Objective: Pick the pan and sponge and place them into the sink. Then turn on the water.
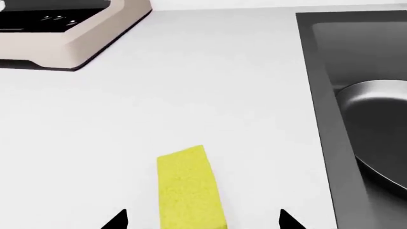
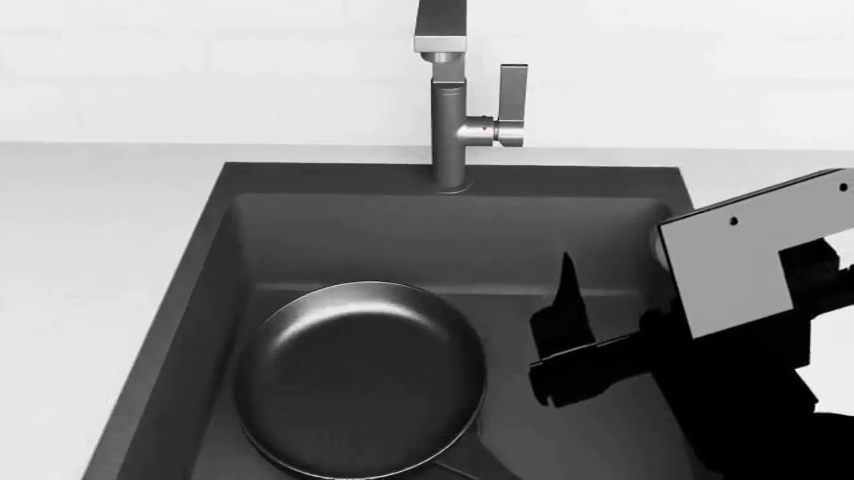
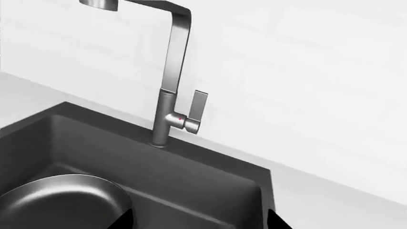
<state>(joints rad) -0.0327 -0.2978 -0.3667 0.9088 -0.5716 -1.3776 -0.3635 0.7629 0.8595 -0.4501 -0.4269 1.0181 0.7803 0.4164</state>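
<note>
On the counter left of the sink (image 1: 321,95), the sponge (image 1: 189,188) is framed between the spread left gripper (image 1: 200,220) tips, ungrasped. Centred descent is advised. The pan (image 2: 363,378) is already inside.

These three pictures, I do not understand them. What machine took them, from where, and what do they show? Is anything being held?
They come from a simulated robot with two arms, each ending in a gripping tool. One camera sits on its head. It looks down into a dark sink, where a pan already lies under the faucet. The black shape there is the right tool; it holds nothing. No water runs.

The other two cameras sit near the tools. The left one shows a yellow sponge lying on the white counter between the tips of the left tool, open and not yet gripping. A stove stands farther off. The right one faces the faucet lever.
</note>
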